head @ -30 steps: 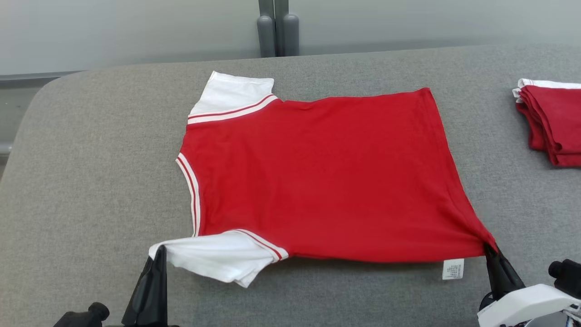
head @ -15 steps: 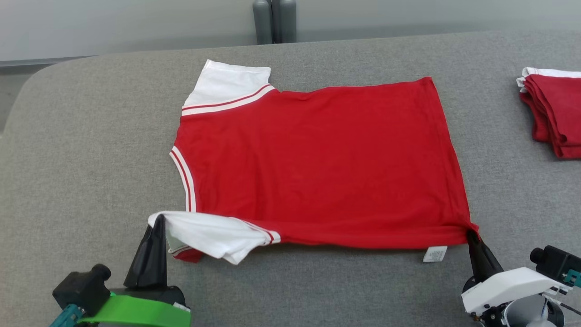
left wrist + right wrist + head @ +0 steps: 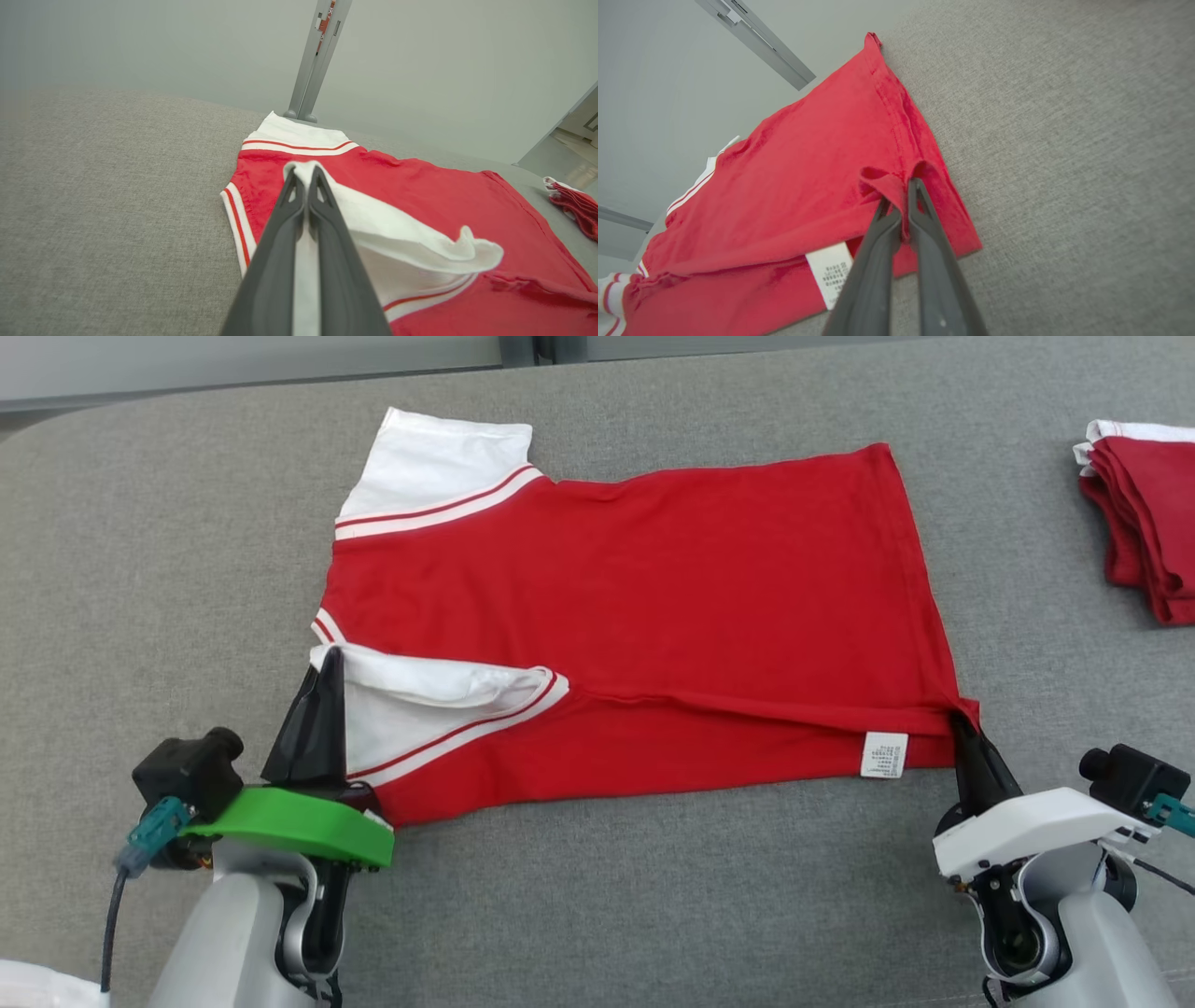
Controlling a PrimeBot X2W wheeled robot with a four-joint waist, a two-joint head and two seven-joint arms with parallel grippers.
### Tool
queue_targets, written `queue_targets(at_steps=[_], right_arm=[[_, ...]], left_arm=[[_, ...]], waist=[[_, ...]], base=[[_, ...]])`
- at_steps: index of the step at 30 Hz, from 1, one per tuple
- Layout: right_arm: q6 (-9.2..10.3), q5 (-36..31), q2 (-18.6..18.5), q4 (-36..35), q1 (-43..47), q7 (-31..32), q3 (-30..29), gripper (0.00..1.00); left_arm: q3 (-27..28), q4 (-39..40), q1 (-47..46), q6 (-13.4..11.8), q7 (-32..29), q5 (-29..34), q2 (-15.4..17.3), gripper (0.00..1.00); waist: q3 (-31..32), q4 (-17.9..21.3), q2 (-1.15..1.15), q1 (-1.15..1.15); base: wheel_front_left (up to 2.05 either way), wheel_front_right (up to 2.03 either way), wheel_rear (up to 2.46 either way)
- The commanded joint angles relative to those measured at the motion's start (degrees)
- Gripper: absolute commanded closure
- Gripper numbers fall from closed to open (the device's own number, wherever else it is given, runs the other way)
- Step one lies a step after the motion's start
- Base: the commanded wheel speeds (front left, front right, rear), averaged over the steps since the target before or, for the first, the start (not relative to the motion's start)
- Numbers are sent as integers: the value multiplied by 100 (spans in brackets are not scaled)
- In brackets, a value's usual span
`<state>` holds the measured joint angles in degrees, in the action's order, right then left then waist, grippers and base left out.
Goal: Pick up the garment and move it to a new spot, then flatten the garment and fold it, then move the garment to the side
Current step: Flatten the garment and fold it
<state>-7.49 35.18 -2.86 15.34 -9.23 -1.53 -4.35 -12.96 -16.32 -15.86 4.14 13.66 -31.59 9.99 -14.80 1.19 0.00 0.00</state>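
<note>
The garment is a red T-shirt with white, red-striped sleeves, spread on the grey padded table with its collar end to the left. Its near edge is lifted and turned over onto the body, so a care label shows. My left gripper is shut on the near white sleeve, holding it above the red cloth. My right gripper is shut on the near hem corner, which bunches between its fingers.
A stack of folded red garments lies at the table's right edge, also seen in the left wrist view. A grey post stands behind the table's far edge. Bare grey table surrounds the shirt on the left and front.
Both grippers have carried the shirt's near edge away from me, folding it over the body; the red underside and label now face up. The head camera has tilted down.
</note>
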Motion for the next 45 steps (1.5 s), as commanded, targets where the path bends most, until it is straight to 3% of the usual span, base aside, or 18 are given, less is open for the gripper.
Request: queue_targets(at_steps=[1, 7, 8, 10, 11, 13, 15, 16, 17, 18, 19, 28, 38, 45], right_arm=[[1, 15, -8, 72, -140, -49, 1, 100], [1, -8, -9, 402, -479, -124, 27, 100], [1, -11, -9, 436, -523, -131, 34, 89], [1, -22, -8, 490, -614, -168, 64, 53], [1, -32, -9, 514, -659, -177, 75, 28], [1, -24, -8, 540, -732, -205, 89, 0], [1, -54, -9, 559, -806, -249, 71, 0], [1, -60, -8, 566, -836, -265, 68, 0], [1, -68, -8, 578, -866, -279, 61, 0], [1, -80, -8, 584, -885, -291, 56, 0], [1, -92, -9, 583, -899, -326, 42, 0], [1, -358, -9, 290, -728, -644, -256, 0], [1, -1124, -8, -509, -235, -891, -463, 0], [1, -1225, -9, -853, 300, -755, -441, 0]], left_arm=[[11, -125, -194, 45, 53, 54, -2, 100], [84, -737, -606, 112, 114, 104, -66, 100], [91, -817, -661, 129, 126, 116, -75, 100], [117, -995, -781, 148, 144, 138, -101, 100], [127, -1082, -850, 161, 151, 159, -109, 100], [147, -1224, -960, 188, 160, 190, -130, 100], [181, -1319, -1069, 200, 155, 224, -148, 100], [194, -1360, -1102, 212, 155, 226, -159, 86], [187, -1421, -1138, 230, 156, 255, -174, 60], [166, -1483, -1164, 238, 156, 274, -180, 23], [138, -1553, -1199, 248, 156, 293, -190, 0], [210, -1605, -1076, 313, 153, 305, -204, 0], [348, -787, -76, 328, 120, 68, -17, 0], [259, -86, 861, 189, -534, -171, 30, 0]], waist=[[-119, 23, 0, 0], [-221, 16, 0, 0], [-230, 12, 0, 0], [-252, 6, 0, 0], [-263, 2, 0, 0], [-279, -2, 0, 0], [-289, -4, 0, 0], [-291, -5, 0, 0], [-289, -6, 0, 0], [-286, -6, 0, 0], [-279, -5, 0, 0], [-154, -29, 0, 0], [135, -103, 0, 0], [330, -205, 0, 0]], base=[[0, 0, 0], [0, 0, 0], [0, 0, 0], [0, 0, 0], [0, 0, 0], [0, 0, 0], [0, 0, 0], [0, 0, 0], [0, 0, 0], [0, 0, 0], [0, 0, 0], [0, 0, 0], [0, 0, 0], [0, 0, 0]])
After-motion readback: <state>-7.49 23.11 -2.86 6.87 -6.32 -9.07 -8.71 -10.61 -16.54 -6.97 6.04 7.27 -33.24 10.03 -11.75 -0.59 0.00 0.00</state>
